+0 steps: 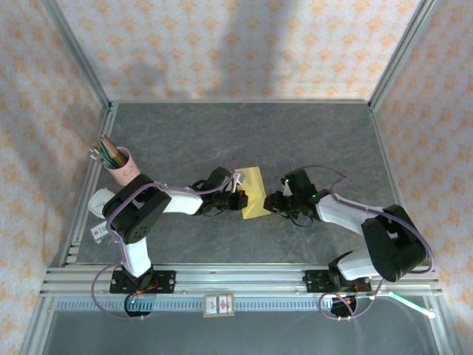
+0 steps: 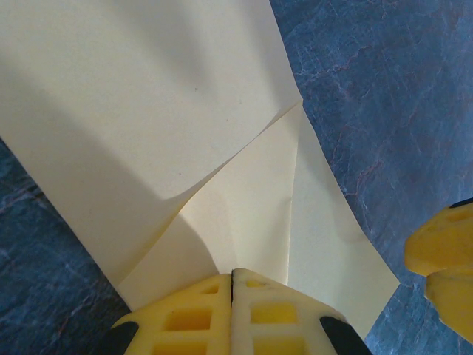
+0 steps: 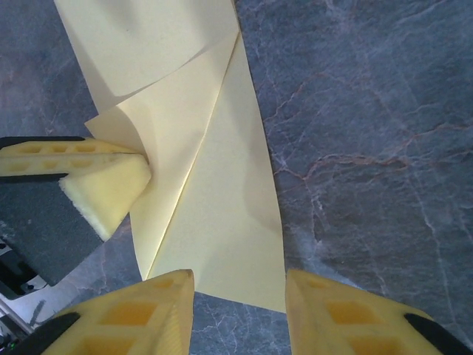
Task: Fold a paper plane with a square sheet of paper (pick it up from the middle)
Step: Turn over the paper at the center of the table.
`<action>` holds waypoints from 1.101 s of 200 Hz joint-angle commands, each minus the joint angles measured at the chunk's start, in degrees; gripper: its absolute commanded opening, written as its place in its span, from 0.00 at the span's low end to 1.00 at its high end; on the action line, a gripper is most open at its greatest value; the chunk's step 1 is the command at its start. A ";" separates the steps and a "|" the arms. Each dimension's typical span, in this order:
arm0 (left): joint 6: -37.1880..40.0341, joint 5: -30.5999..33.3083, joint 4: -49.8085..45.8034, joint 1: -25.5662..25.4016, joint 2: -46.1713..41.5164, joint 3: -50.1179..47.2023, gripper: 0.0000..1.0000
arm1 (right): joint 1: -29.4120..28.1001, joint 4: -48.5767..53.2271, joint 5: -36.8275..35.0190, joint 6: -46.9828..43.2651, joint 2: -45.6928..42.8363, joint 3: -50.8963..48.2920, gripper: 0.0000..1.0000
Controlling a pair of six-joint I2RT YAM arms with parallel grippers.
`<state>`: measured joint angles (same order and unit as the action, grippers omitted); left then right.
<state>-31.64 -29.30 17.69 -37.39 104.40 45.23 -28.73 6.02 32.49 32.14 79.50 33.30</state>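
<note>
Left gripper (image 2: 233, 285): clamped tight, fingertips pressed together on the near edge of the square sheet of paper (image 2: 148, 111), right where a folded flap begins.
Right gripper (image 3: 240, 296): jaws standing apart, nothing pinched; the sheet's narrow end lying flat between the two fingers, touching neither as far as can be told.
Gripper to gripper: facing each other across the sheet, the left one's tips close in on the right gripper's left-hand side, just ahead of its own finger.
Just ahead of the tips: slanted crease (image 3: 185, 192) running away from the right gripper, one yellow layer laid over another.
Farther ahead: loose panel (image 2: 133, 81) bowed up off the layer beneath, curling, not pressed flat.
Beyond that: dark marbled table (image 3: 355, 111) all round the paper.
Far off: pink cup of pencils (image 1: 122, 164), well apart from both grippers, no part in this.
Done, by the look of it: sheet taken in hand and a first slanted fold started.
Left to do, at a guess: pressing that fold flat, a matching fold, wings. No pointed dart yet, so no paper plane. Early days.
</note>
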 commanded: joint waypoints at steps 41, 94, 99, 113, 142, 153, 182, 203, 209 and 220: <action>0.51 4.06 -4.69 0.30 2.21 -0.48 0.00 | -0.19 -2.49 -0.80 0.28 2.40 -1.04 0.37; 0.40 3.96 -4.60 0.37 2.30 -0.54 0.00 | -0.27 -3.55 0.04 0.24 3.40 -1.54 0.37; 0.39 4.06 -4.60 0.30 2.30 -0.55 0.00 | -0.27 -4.09 0.38 0.35 3.41 -1.71 0.37; 0.42 4.06 -4.60 0.30 2.21 -0.60 0.00 | -0.26 -5.02 0.97 0.73 3.45 -1.87 0.37; 0.41 3.99 -4.64 0.31 2.21 -0.59 0.00 | -0.27 -6.00 1.39 1.02 3.69 -1.99 0.36; 0.52 3.99 -4.69 0.30 2.21 -0.50 0.00 | -0.25 -6.49 1.74 1.25 3.81 -1.99 0.35; 0.78 3.90 -5.03 0.29 2.13 -0.40 0.00 | -0.26 -7.56 2.36 2.00 3.82 -2.19 0.34; 0.96 3.93 -5.21 0.30 2.05 -0.47 0.00 | -0.26 -7.77 2.45 2.08 3.88 -2.14 0.32; 0.96 4.05 -5.21 0.32 2.10 -0.43 0.00 | -0.25 -7.78 2.37 2.13 3.91 -2.18 0.32; 1.05 4.07 -5.21 0.31 2.12 -0.45 0.00 | -0.20 -7.74 2.11 2.14 4.12 -2.18 0.32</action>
<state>-31.59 -29.32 17.65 -37.39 104.40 45.23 -28.73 -0.12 34.50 33.67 83.11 31.59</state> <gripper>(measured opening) 0.062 0.319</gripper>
